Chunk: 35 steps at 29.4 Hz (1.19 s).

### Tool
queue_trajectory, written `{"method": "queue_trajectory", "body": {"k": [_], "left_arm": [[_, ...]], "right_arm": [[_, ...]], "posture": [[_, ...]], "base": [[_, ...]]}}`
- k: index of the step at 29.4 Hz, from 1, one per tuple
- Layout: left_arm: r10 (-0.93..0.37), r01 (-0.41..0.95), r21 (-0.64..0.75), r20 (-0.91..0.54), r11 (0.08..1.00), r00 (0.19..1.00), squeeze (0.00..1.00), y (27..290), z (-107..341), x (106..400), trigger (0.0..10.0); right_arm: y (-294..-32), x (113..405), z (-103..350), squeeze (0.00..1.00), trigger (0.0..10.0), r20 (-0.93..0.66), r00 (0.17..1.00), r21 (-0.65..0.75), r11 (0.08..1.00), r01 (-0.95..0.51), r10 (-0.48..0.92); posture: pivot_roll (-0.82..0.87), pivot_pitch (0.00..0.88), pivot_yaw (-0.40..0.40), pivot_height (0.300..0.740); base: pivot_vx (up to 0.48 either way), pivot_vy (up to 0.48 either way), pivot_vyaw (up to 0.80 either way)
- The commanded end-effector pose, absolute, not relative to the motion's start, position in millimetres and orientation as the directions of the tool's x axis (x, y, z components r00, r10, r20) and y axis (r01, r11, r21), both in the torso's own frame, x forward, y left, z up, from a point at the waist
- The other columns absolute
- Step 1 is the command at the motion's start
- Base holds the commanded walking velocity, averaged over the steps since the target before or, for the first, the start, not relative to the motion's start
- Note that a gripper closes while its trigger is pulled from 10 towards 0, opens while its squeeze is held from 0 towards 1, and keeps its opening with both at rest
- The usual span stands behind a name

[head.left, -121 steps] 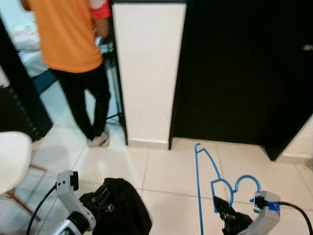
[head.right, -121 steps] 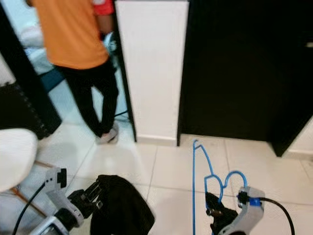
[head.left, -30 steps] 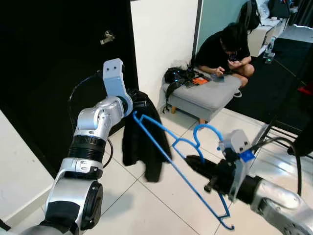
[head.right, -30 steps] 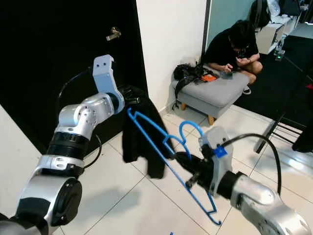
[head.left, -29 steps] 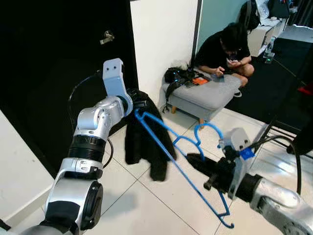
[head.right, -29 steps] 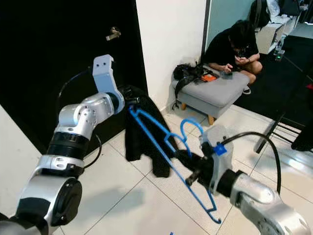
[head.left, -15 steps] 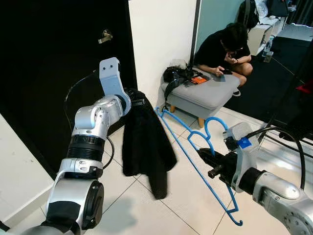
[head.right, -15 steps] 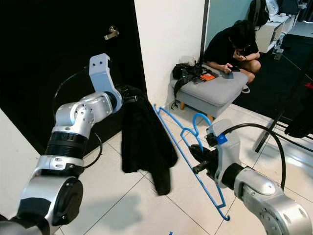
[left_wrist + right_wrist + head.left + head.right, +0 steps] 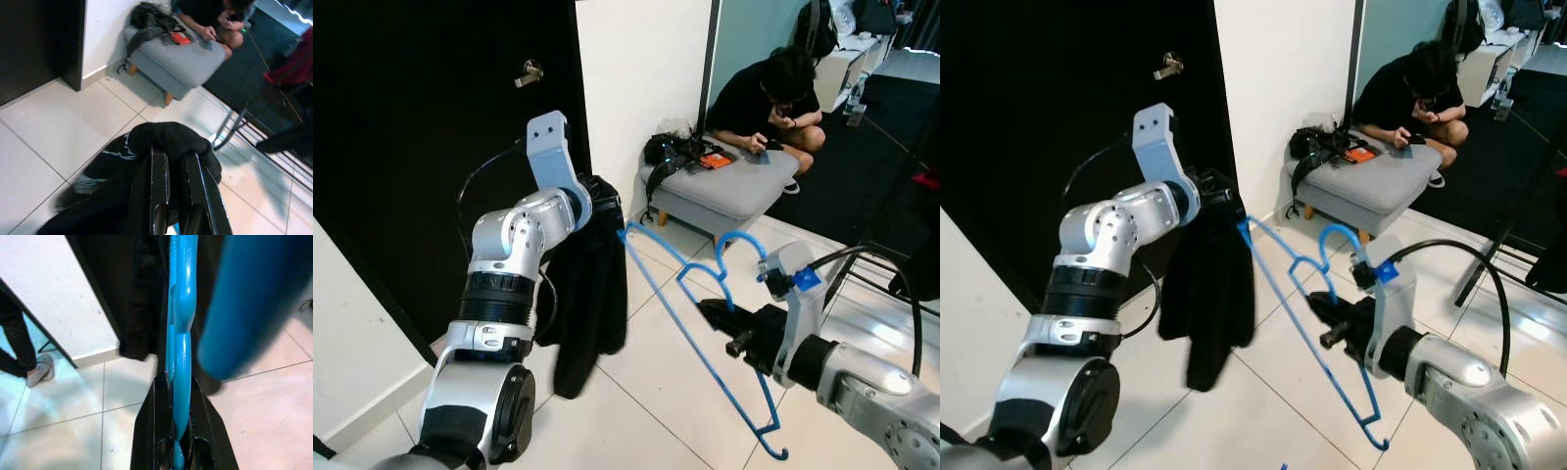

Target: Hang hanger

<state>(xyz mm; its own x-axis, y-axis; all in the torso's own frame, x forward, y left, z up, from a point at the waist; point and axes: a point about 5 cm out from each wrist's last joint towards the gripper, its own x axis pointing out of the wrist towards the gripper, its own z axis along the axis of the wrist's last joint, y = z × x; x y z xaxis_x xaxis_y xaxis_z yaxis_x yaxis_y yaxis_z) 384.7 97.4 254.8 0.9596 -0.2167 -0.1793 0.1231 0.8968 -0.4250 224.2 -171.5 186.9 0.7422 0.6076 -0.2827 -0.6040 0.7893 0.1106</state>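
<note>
- The blue hanger (image 9: 690,304) is in the air above the tiled floor (image 9: 636,392), tilted, with its hook (image 9: 744,245) up near the right arm and one long corner reaching toward the dark garment (image 9: 582,284).
- The right claw (image 9: 713,315) is closed on the hanger near the neck; in the right wrist view the two black fingers (image 9: 151,431) press the blue bar from both sides.
- The upper tip of the hanger is just beside the garment, close to the left claw (image 9: 1224,201); whether it touches the cloth cannot be told.
- The left claw is raised in front of the black door (image 9: 421,147) and is closed on the top of the garment, which hangs down from it toward the floor. In the left wrist view the fingers (image 9: 159,186) are together with the dark cloth bunched over them.
- Behind, there is a white wall panel (image 9: 641,69) beside the door, and the door handle (image 9: 529,73) is seen above the left arm.
- Further back, a person (image 9: 769,98) in dark clothes sits crouched by a grey footstool (image 9: 724,186), which carries a black bag (image 9: 671,152) and an orange item (image 9: 713,160).
</note>
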Motion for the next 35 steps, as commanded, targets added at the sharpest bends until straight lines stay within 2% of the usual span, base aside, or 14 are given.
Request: {"method": "queue_trajectory", "body": {"k": [1,9,23,29,35], "left_arm": [[-0.184,0.099,-0.447,-0.150,0.889,0.972,0.00,100,261,386,10.0],[-0.126,0.017,-0.531,-0.171,0.847,0.977,0.00,100,262,384,10.0],[-0.126,0.001,-0.594,-0.169,0.805,0.977,0.00,90,267,379,10.0],[-0.151,-0.003,-0.640,-0.186,0.768,0.971,0.00,76,270,374,10.0],[-0.143,-0.022,-0.647,-0.202,0.762,0.969,0.00,74,268,373,10.0]], "right_arm": [[-165,219,185,0.00,10.0,-0.300,0.701,0.128,0.756,-0.642,0.647],[-163,217,182,0.00,10.0,-0.328,0.686,0.150,0.753,-0.641,0.650],[-168,214,181,0.00,10.0,-0.370,0.662,0.164,0.747,-0.644,0.652],[-158,224,183,0.00,10.0,-0.341,0.671,0.160,0.744,-0.649,0.659],[-151,230,188,0.00,10.0,-0.308,0.671,0.163,0.732,-0.661,0.674]], "posture": [[-0.06,0.000,0.072,0.740],[-0.06,0.000,0.068,0.740],[-0.06,0.000,0.060,0.740],[-0.05,0.000,0.055,0.740],[-0.05,0.000,0.051,0.740]], "base": [[0.000,0.000,0.00],[0.000,0.000,0.00],[0.000,0.000,0.00],[0.000,0.000,0.00],[0.000,0.000,0.00]]}}
